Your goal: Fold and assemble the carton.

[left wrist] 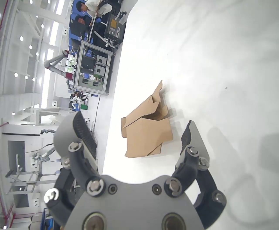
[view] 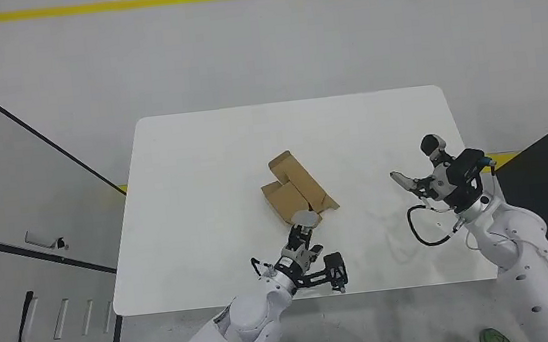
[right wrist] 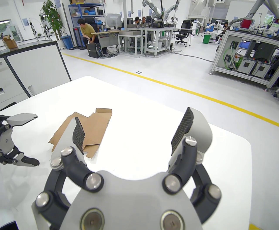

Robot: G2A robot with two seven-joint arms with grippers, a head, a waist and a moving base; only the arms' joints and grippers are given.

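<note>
Jaws on both arms are standing wide and gripping nothing. Just ahead of the left jaws, near their tips but seemingly not touching them, the carton (left wrist: pixel 148 132) is lying on the white worktop (view: pixel 204 178). It is half flattened, with its opened end and loose flaps pointing toward those jaws. Seen from above, its long axis is running slantwise across the left jaws' line of reach, neither end-on nor square to it. The right jaws are hovering well apart from the carton, which is sitting ahead of them and off toward the left jaws' side, its nearer end angling their way. By my reading, the left jaws are sitting much the nearer and are better placed for taking the closest panel, while the right jaws are needing to close in before bracing the loose flaps.
</note>
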